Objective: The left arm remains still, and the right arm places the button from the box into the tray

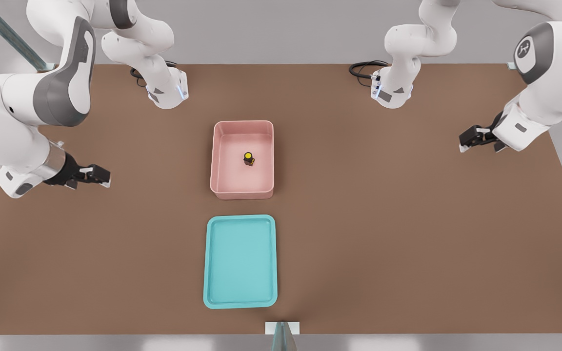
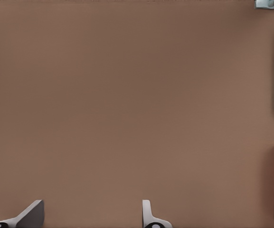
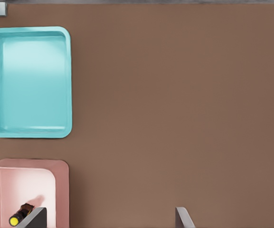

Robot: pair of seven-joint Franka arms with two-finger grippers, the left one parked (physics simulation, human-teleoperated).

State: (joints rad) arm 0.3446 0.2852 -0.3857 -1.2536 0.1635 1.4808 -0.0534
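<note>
The button (image 1: 249,158), a tiny yellow-capped piece on a dark body, stands inside the pink box (image 1: 242,194) near its middle. The turquoise tray (image 1: 240,262) lies just in front of the box, with nothing in it. My gripper (image 1: 105,176) hovers over bare table far toward the front view's left of the box, and its fingers are open. The right wrist view shows the tray (image 3: 30,83), a corner of the box (image 3: 56,190) and the button (image 3: 20,214) beside one fingertip (image 3: 34,217); the gripper (image 3: 109,221) holds nothing.
Both arm bases (image 1: 166,90) (image 1: 392,90) stand at the back of the brown table (image 1: 408,219), with black cables beside them. The parked arm's gripper (image 1: 473,139) hangs at the front view's right. A small grey bracket (image 1: 282,327) sits at the table's front edge.
</note>
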